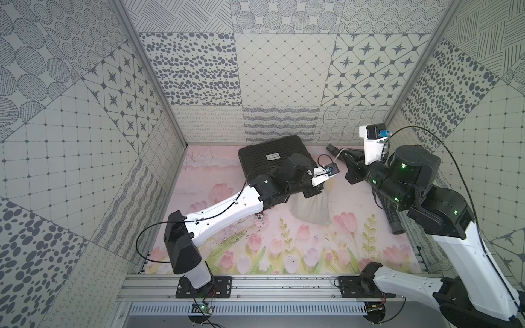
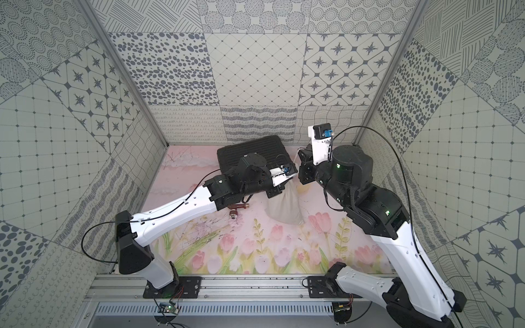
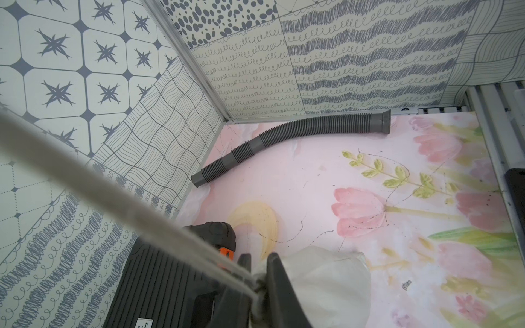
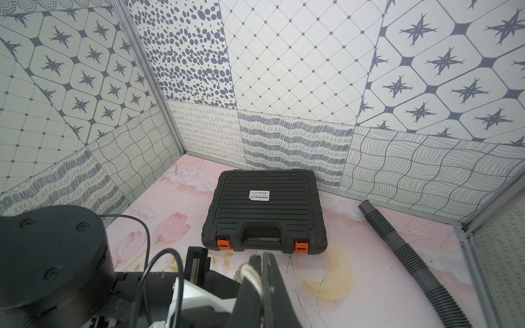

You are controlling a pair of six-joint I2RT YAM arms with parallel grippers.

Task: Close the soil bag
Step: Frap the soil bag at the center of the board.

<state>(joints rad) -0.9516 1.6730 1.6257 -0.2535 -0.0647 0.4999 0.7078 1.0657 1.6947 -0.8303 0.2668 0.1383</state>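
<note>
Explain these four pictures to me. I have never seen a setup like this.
This is a robot with two arms on a flowered table, inside patterned walls. Each arm ends in a gripper, a two-fingered clamp. Two pictures are top views from one camera head looking down on everything; the other two come from a camera on each wrist. On the table are a cloth bag, a black case, a grey hose and, partly under the left arm, a small metal fitting. The left gripper is shut on the bag's neck. The right gripper is shut on the bag's white cord, stretched taut between them; pulling it should draw the neck closed.
</note>
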